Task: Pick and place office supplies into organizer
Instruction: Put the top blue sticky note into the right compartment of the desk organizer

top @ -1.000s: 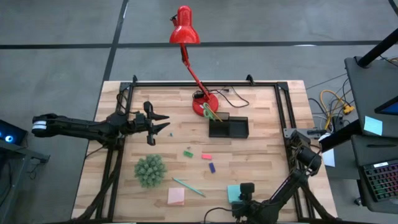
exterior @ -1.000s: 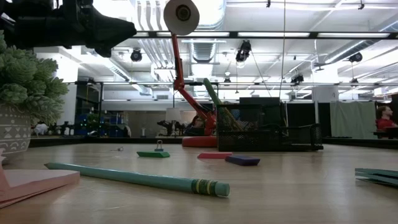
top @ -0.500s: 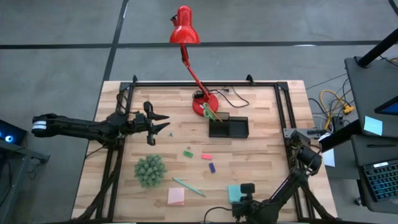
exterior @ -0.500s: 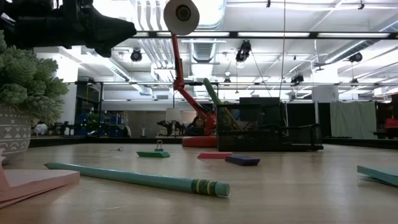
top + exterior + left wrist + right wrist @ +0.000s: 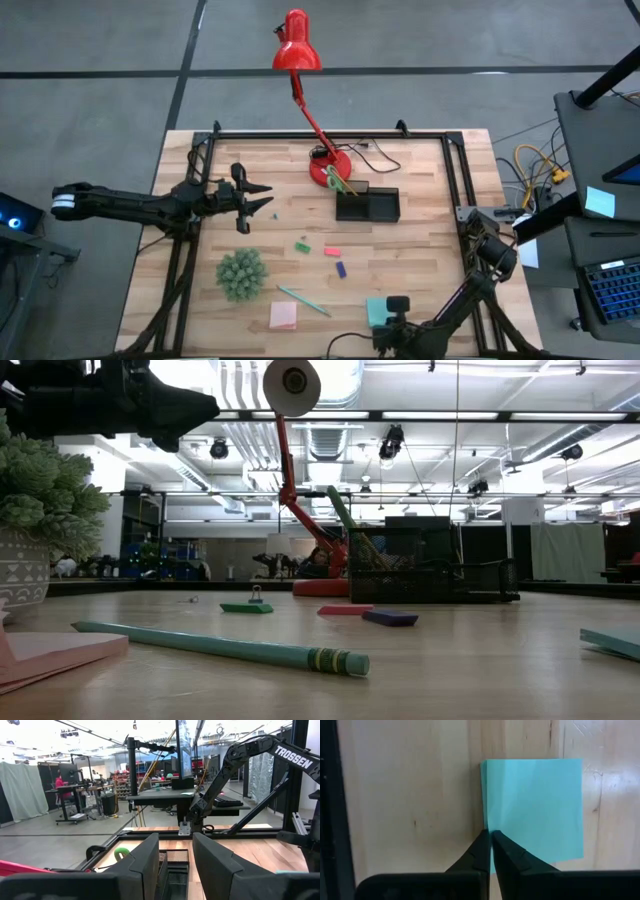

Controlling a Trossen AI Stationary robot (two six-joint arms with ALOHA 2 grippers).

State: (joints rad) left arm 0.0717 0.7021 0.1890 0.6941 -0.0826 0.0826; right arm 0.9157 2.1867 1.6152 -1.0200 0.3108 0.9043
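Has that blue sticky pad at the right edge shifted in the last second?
Yes. In the low view the blue sticky pad has slid farther toward the right edge, away from the pencil, which has not moved. The right gripper is shut on its edge.

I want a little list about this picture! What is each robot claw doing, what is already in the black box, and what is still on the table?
right gripper: shut on the light-blue sticky pad, at its edge, near the table's front
left gripper: open, empty, above the table's left side
organizer: green-handled scissors stand in it
still out: pink sticky pad, teal pencil, green piece, red-pink piece, purple piece
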